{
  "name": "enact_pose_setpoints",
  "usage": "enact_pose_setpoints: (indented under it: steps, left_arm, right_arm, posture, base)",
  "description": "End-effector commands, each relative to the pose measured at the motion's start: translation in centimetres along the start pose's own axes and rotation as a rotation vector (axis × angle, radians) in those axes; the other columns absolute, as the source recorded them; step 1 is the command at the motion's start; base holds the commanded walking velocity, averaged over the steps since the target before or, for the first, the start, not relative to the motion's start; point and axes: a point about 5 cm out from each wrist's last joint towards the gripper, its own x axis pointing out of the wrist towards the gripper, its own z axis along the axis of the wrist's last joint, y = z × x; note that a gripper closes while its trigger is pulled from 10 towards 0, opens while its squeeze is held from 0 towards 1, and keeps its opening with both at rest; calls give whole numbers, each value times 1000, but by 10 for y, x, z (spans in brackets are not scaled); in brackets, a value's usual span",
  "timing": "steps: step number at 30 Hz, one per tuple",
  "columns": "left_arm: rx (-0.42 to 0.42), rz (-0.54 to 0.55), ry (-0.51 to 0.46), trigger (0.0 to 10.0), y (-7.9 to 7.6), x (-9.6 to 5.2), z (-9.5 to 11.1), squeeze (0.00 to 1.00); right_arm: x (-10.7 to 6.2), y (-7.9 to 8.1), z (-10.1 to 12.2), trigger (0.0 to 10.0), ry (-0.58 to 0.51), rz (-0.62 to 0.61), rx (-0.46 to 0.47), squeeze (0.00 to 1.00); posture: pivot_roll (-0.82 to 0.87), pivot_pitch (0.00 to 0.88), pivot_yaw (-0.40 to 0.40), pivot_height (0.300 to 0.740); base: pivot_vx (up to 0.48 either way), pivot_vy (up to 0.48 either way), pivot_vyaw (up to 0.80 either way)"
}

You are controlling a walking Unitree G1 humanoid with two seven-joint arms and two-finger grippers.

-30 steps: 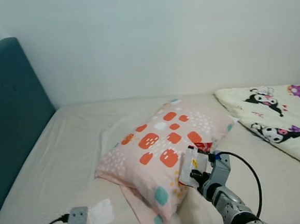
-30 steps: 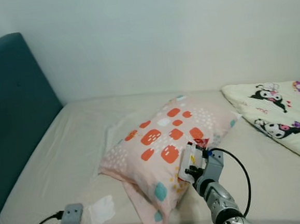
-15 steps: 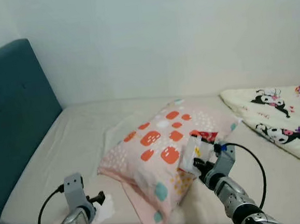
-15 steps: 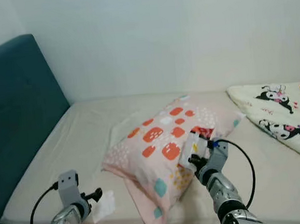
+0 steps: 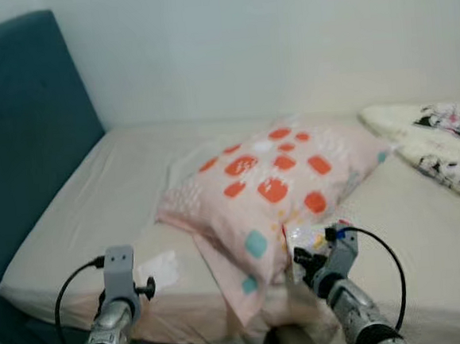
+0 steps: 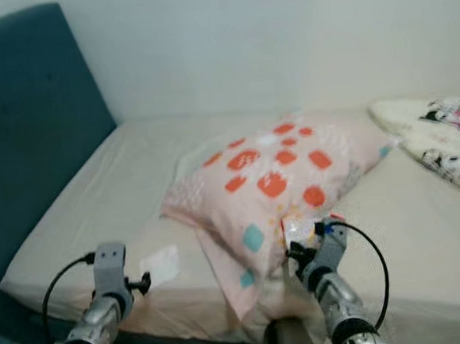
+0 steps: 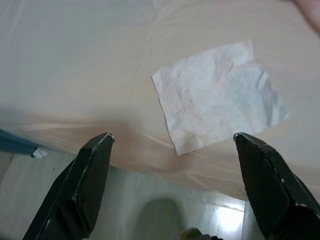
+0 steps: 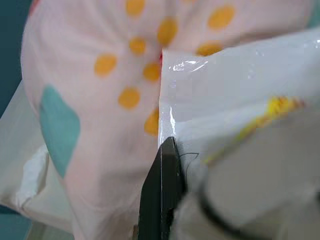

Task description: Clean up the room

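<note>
One crumpled white tissue [image 7: 220, 97], flat on sheet [image 5: 105, 206].

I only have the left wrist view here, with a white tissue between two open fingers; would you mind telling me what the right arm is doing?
Observer: The right gripper is shut on a shiny plastic wrapper, held right beside the pillow.
Operator: Thanks. Which pillow do you mean?
Observer: A pink pillow with orange and teal patches, lying across the middle of the bed.
Operator: And what lies further to the right?
Observer: A cream blanket with cartoon figures, on the bed's far right.
</note>
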Motion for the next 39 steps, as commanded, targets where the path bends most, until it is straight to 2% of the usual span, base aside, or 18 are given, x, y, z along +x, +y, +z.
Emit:
enact_pose_setpoints:
  steps: [1,4,7,11,16,21,24,28,30,33,35,39]
  left_arm:
    - [1,-17,-64,10000,-8,3,16,0]
    - [-10,-32,-104,10000,-13,5,25,0]
    - [-9,-81,-175,10000,-25,7,44,0]
    - [11,-109,-213,10000,-32,7,54,0]
    - [29,-102,-218,10000,-32,8,55,0]
    - [48,-49,-148,10000,-17,8,44,0]
    - [44,-49,-145,10000,-16,8,43,0]
    - [12,-64,-151,10000,-20,9,47,0]
    - [-30,-96,-182,10000,-31,10,58,0]
    - [-39,-107,-195,10000,-35,10,62,0]
    - [-75,-134,-229,10000,-46,11,75,0]
    - [-127,-159,-256,10000,-55,11,87,0]
  right_arm:
    - [-1,5,-7,10000,7,23,-4,0]
    - [-2,8,-9,10000,-10,35,6,0]
    - [-5,12,-14,10000,-32,51,14,0]
    - [-8,15,-18,10000,-48,59,19,0]
    - [-11,18,-18,10000,-82,72,24,0]
    - [-24,23,-16,10000,-139,93,17,0]
    - [-26,24,-16,10000,-145,95,16,0]
    - [-34,24,-16,10000,-158,92,16,0]
    - [-47,26,-18,10000,-173,81,21,0]
    - [-52,27,-19,10000,-175,77,24,0]
    - [-63,31,-21,10000,-163,77,27,0]
    - [-70,34,-24,10000,-152,77,30,0]
  posture:
    - [-39,112,34,556]
    - [-40,125,37,547]
    - [-40,152,48,547]
    - [-46,185,63,547]
    - [-59,216,70,547]
    - [-93,280,69,547]
    - [-105,298,71,547]
    - [-116,323,73,547]
    - [-150,381,64,547]
    - [-153,386,63,547]
    - [-172,423,50,547]
    - [-179,437,46,547]
  base:
    - [0,0,0]
    - [0,0,0]
    - [0,0,0]
    - [0,0,0]
    - [0,0,0]
    - [0,0,0]
    - [0,0,0]
    - [0,0,0]
    - [0,0,0]
    - [0,0,0]
    - [0,0,0]
    - [0,0,0]
